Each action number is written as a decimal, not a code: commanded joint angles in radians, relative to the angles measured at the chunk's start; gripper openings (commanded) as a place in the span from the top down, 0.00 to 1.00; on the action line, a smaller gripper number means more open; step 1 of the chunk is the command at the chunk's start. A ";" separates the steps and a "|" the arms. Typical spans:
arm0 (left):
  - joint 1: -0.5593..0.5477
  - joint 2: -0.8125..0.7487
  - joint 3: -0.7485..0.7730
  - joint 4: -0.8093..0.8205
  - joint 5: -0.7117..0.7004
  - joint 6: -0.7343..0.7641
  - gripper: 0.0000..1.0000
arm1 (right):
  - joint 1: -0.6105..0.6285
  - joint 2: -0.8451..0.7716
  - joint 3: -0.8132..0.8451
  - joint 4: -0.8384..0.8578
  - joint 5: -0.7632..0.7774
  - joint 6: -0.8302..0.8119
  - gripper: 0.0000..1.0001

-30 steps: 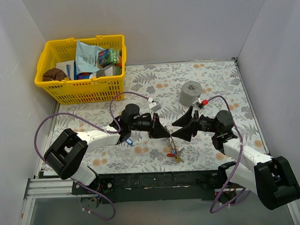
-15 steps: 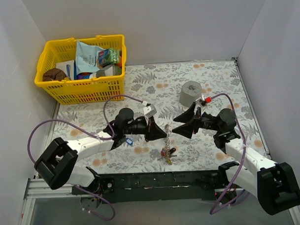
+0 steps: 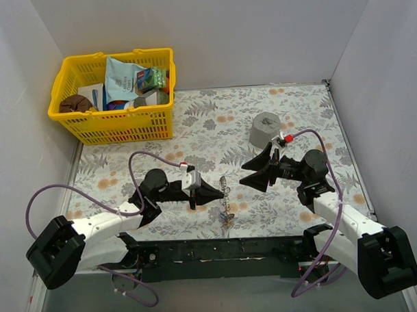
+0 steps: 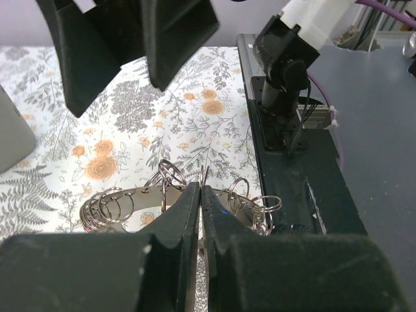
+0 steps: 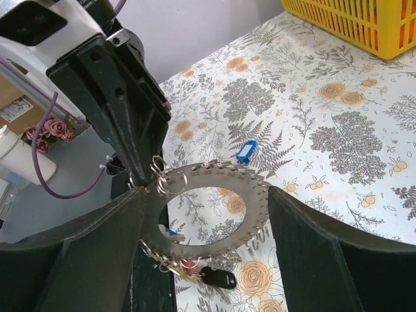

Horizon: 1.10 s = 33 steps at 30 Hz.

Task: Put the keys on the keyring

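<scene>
The flat, silvery metal keyring (image 5: 224,170), a round band with many small wire loops along its edge, is held up between the two arms, near the front edge of the table. It is pinched by its edge in the black left gripper (image 4: 200,195). The two fingers are pressed almost together, with only the thin metal between them. From above, the keyring is seen edge-on, as a thin line hanging down from the fingertips.

A small bunch of keys (image 5: 218,279) with red, yellow and black heads is hung from the lowest part of the band. Whether they touch the cloth cannot be told. One tiny blue key (image 5: 246,151) is seen lying flat on the flowered white cloth (image 3: 214,115), apart from the keyring.

The black right gripper (image 3: 250,175) is spread wide and nothing is held in it. It is pointed at the keyring, near it but not touching.

A grey cylinder (image 3: 265,129) is stood behind the right gripper. A yellow plastic basket (image 3: 118,125) full of packets is placed at the far left corner.
</scene>
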 commanded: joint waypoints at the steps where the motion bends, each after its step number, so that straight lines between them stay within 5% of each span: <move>1: -0.009 -0.091 -0.071 0.185 0.035 0.120 1.00 | -0.004 -0.028 0.051 -0.013 -0.014 -0.033 0.17; 10: -0.011 -0.133 -0.100 0.207 0.038 0.171 1.00 | -0.004 -0.040 0.048 -0.045 -0.026 -0.064 0.15; 20: -0.011 -0.029 0.004 0.251 -0.016 -0.086 1.00 | -0.003 -0.100 0.079 -0.041 -0.087 -0.058 0.16; 25: -0.011 0.011 0.001 0.395 -0.014 -0.182 1.00 | 0.016 -0.086 0.088 0.172 -0.164 0.064 0.29; 33: -0.011 0.036 0.015 0.445 -0.031 -0.228 1.00 | 0.101 -0.061 0.103 0.205 -0.167 0.082 0.43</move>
